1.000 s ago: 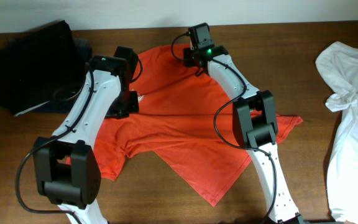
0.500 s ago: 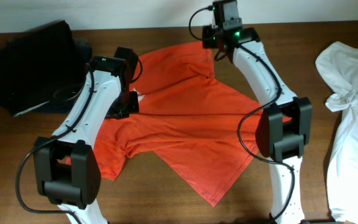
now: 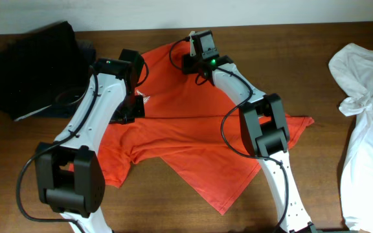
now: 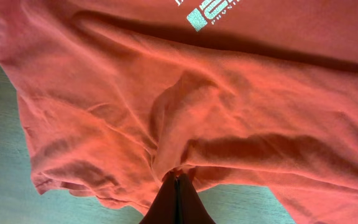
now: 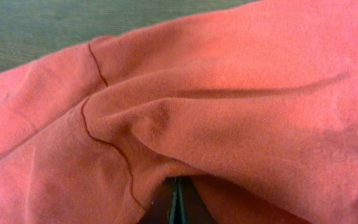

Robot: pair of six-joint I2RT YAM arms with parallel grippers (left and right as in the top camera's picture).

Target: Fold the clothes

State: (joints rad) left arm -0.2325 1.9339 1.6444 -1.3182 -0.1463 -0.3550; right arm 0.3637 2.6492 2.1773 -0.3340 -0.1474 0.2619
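The clothes, a red-orange T-shirt (image 3: pixel 186 136), lie spread and creased across the middle of the brown table (image 3: pixel 303 52). My left gripper (image 3: pixel 129 111) sits at the shirt's left side beside the small white chest logo (image 3: pixel 146 101). In the left wrist view that gripper (image 4: pixel 178 182) is shut, empty above a bunched ridge of shirt (image 4: pixel 185 106) under the logo (image 4: pixel 213 15). My right gripper (image 3: pixel 190 59) is at the shirt's far edge. The right wrist view shows it (image 5: pixel 176 190) shut on a fold of the shirt (image 5: pixel 229 106) near a seam.
A pile of black and navy garments (image 3: pixel 37 65) lies at the back left corner. A white shirt (image 3: pixel 368 110) is crumpled along the right edge. The table's far edge meets a pale wall (image 3: pixel 109 13) just behind the right gripper.
My right gripper swung to the right along the far edge with the shirt's edge, then came back left to about where it started. The left arm has not moved.
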